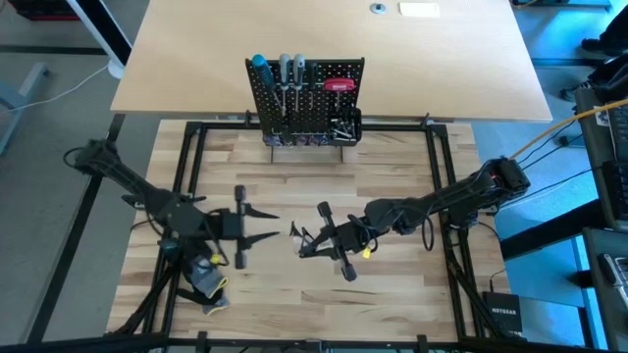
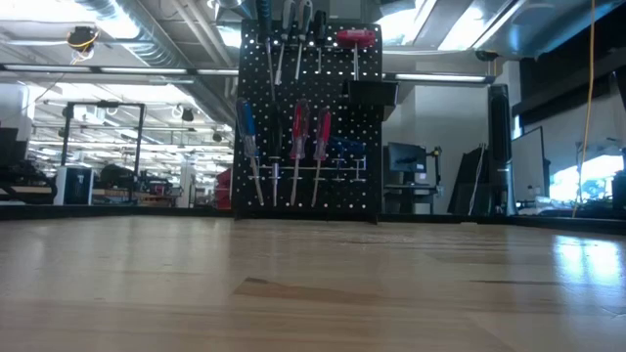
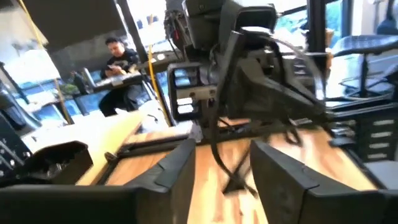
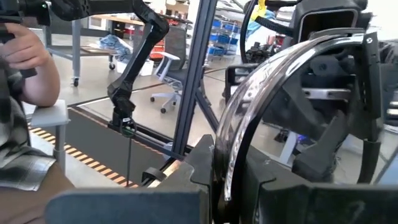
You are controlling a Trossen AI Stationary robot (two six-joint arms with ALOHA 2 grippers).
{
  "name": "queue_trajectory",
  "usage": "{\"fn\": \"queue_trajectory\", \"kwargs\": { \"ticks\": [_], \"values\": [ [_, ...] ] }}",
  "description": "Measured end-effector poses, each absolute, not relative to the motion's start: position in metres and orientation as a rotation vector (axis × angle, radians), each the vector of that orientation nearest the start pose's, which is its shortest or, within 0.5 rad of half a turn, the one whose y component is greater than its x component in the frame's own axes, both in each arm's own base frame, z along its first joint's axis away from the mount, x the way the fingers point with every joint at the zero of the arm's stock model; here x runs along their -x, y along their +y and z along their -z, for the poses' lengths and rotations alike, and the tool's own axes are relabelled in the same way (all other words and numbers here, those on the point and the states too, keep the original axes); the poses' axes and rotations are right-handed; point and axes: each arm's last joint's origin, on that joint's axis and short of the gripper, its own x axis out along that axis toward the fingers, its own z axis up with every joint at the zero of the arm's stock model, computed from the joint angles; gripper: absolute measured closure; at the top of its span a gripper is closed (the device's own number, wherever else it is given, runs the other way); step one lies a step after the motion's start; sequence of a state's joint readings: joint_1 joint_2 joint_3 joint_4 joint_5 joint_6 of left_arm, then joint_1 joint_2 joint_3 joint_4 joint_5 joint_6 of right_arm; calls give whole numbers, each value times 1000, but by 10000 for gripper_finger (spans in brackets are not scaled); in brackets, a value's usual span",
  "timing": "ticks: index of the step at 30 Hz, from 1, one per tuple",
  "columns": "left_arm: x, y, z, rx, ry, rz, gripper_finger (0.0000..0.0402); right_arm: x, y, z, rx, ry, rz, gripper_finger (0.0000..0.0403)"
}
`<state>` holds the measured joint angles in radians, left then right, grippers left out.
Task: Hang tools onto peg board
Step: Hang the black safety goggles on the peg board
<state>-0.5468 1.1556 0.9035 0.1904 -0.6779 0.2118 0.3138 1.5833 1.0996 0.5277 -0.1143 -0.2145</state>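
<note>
Fingers on your left gripper (image 1: pixel 263 224) stand apart, with bare wood showing between them in the left wrist view, and nothing is held there. That gripper hovers over the front left part of the tabletop (image 1: pixel 392 294), pointing toward the middle. Your right gripper (image 1: pixel 304 241) faces it from the other side, just beside it but not touching, over the middle of the slatted wood. Its fingers (image 4: pixel 205 168) are nearly closed and clamp a pair of clear safety glasses, which rises between them in the right wrist view. From above, a thin dark piece sticks out of the right gripper toward the left one. Your peg board (image 1: pixel 306 100) stands upright at the far edge of the slatted wood, centred, well apart from both grippers. Tools already hang on it: a blue-handled screwdriver (image 2: pixel 248 132) at the left, two red-handled screwdrivers (image 2: pixel 299 132) just beside it, and a red T-shaped key (image 2: pixel 355 39) near the top right. More slim tools stand along the top row, and a small black bin (image 1: pixel 345 126) sits on the board's right side with silver bits in it. A black-and-yellow glove (image 1: pixel 208 286) lies at the front left corner, near the left arm's base. A person (image 3: pixel 121 62) sits at a desk in the room beyond, seen in the left wrist view.
</note>
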Motion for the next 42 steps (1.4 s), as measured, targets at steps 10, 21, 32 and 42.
{"fn": "queue_trajectory", "kwargs": {
  "ticks": [10,21,32,42],
  "values": [
    [-179,-91,-349,-156,170,-112,245,-328,107,-323,219,19,-337,370],
    [-176,-89,-343,-195,238,-113,245,-283,78,-294,131,20,-271,370],
    [-193,-75,-327,-219,293,-212,245,-243,42,-238,90,-85,-154,370],
    [-199,-65,-327,-232,295,-264,245,-205,-1,-202,47,-258,-32,370]
  ]
}}
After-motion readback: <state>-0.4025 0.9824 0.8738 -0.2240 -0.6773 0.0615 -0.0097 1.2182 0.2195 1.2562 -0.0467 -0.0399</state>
